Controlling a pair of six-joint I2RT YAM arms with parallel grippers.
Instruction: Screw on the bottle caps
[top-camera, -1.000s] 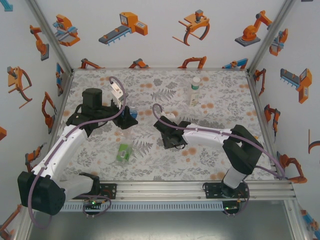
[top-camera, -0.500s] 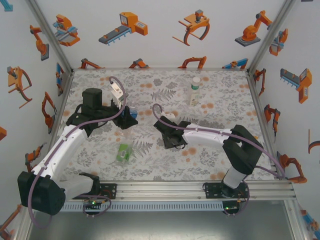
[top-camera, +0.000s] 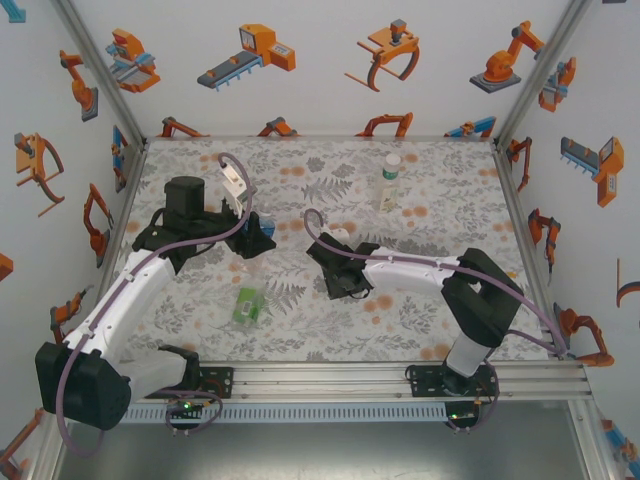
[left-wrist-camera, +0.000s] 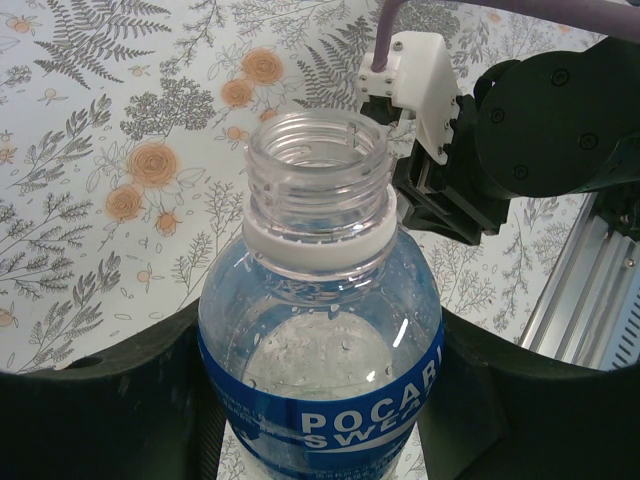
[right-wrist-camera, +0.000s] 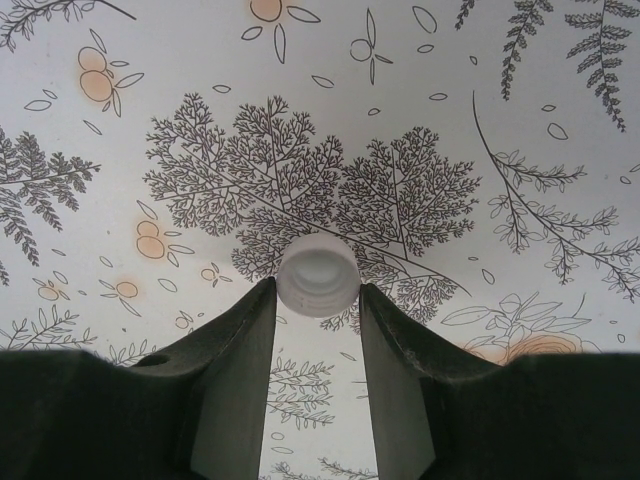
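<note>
Between right fingers (right-wrist-camera: 235, 360), round white cap (right-wrist-camera: 318, 275); clear bottle (left-wrist-camera: 320, 340), threaded neck

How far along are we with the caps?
Done: the slim bottle at the back looks capped. In hand: left gripper holds the blue-labelled bottle, neck open; right gripper pinches a white cap. Remaining: screw it on, then the green-labelled bottle lying flat, its cap state unclear.

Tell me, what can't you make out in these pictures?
- Blue-labelled bottle: base cut off by the left wrist view's lower edge.
- Cap: right wrist view doesn't tell whether it rests on the tablecloth or is lifted.
- Green-labelled bottle: too small in the top view to tell whether it is capped.
</note>
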